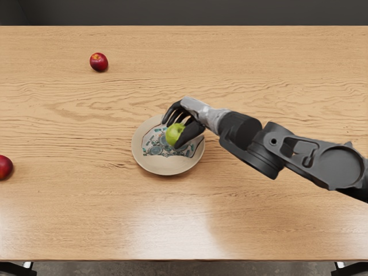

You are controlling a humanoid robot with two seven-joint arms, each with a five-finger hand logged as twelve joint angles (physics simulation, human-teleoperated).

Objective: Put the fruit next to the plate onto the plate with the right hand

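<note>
Head view: right hand (185, 121) reaches in from right edge, over plate (163, 164) at table (241, 63) centre. Dark fingers (171, 111) wrap around green apple (174, 134), gripping it above plate's patterned middle; whether it touches plate, cannot tell. Red apple (99, 61) far left corner, well apart. Second red apple (4, 167) at left edge.

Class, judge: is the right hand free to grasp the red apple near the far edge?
Probably not yet: the right hand holds the green fruit over the plate, though the path to the red apple looks open.
</note>
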